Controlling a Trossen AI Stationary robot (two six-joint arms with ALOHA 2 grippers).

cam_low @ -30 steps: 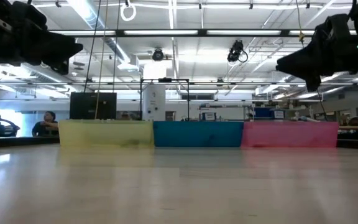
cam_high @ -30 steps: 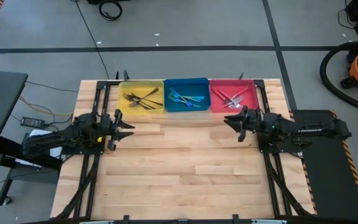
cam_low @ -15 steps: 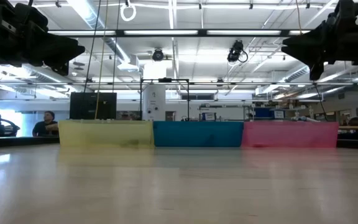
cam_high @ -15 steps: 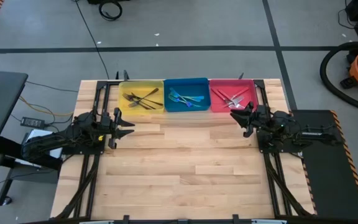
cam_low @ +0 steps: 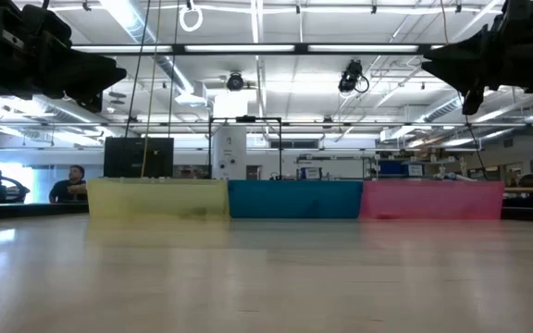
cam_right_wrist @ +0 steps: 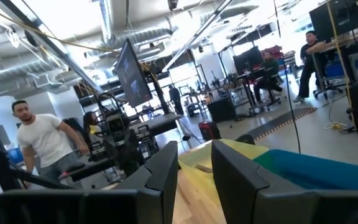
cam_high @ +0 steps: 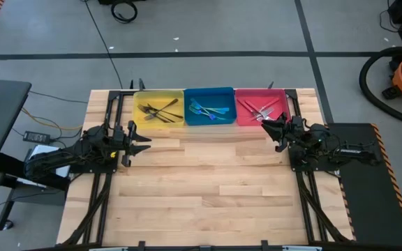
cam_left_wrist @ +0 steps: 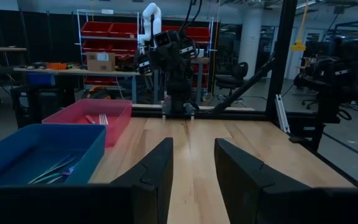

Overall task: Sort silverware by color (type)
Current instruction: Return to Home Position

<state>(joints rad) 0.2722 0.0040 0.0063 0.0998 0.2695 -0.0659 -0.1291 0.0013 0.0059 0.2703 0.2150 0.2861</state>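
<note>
Three bins stand in a row at the table's far edge. The yellow bin (cam_high: 139, 110) holds dark forks (cam_high: 159, 109), the blue bin (cam_high: 190, 111) holds blue-handled forks (cam_high: 208, 109), and the red bin (cam_high: 241, 113) holds red-handled forks (cam_high: 260, 109). My left gripper (cam_high: 143, 138) hovers open and empty over the table, near-left of the yellow bin; its gap shows in the left wrist view (cam_left_wrist: 193, 168). My right gripper (cam_high: 266, 126) hovers open and empty just on the near side of the red bin; its gap shows in the right wrist view (cam_right_wrist: 194, 163).
Bare wooden table top (cam_high: 208, 181) stretches from the bins to the near edge. Black rails (cam_high: 107, 111) run along the table's left and right sides. People (cam_right_wrist: 42, 143) stand and sit in the room beyond the table.
My right gripper has moved toward the table's far edge and a little to the right, up to the near side of the red bin, and has risen slightly. It stays open and empty.
</note>
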